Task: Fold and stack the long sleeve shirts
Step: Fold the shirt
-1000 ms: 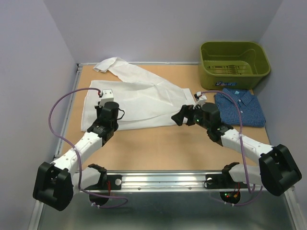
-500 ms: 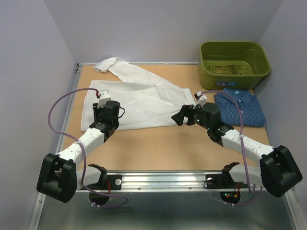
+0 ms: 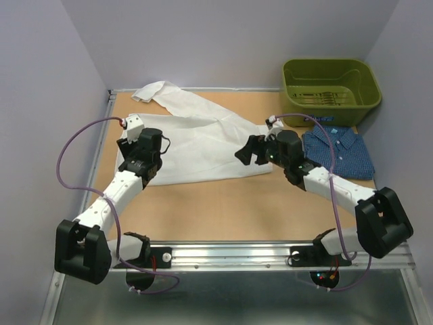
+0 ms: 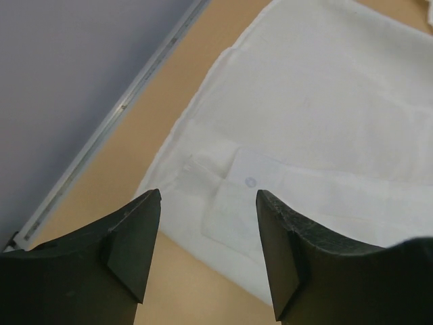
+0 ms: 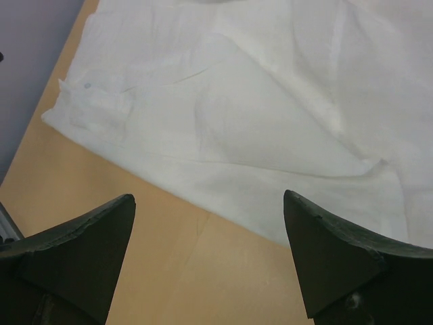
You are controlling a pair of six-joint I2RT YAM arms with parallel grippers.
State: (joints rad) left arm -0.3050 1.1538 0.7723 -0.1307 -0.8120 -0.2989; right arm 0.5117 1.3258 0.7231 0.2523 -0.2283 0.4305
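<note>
The left gripper [image 4: 206, 220] has its jaws parted to a middling gap with nothing between them. Through the gap shows the near-left corner of the plain white collared cloth shirt [image 3: 203, 139], where a flat doubled piece carries one small button. The right gripper [image 5: 208, 203] stands with its jaws wide and holds nothing. It hangs above the white shirt's near hem, where a triangular flap of cloth lies folded over the body.

Taking the olive-green plastic bin [image 3: 329, 108] as the mark, the left gripper is well to the left of it and nearer the arms, over the white shirt's left end. The right gripper is just left of it and nearer the arms, over that shirt's right end. The white shirt lies to the left of the bin across the tan wooden table [image 3: 223, 203], with one sleeve trailing to the far edge. The dark blue fine-patterned collared shirt [image 3: 338, 152] lies just in front of the bin.

As I judge it, the task is about half done. The blue shirt is already a neat flat rectangle, while the white one is only partly folded and loose in outline. Its fold must be finished, and then the two stacked.

By count there are two shirts, one bin and two grippers.
</note>
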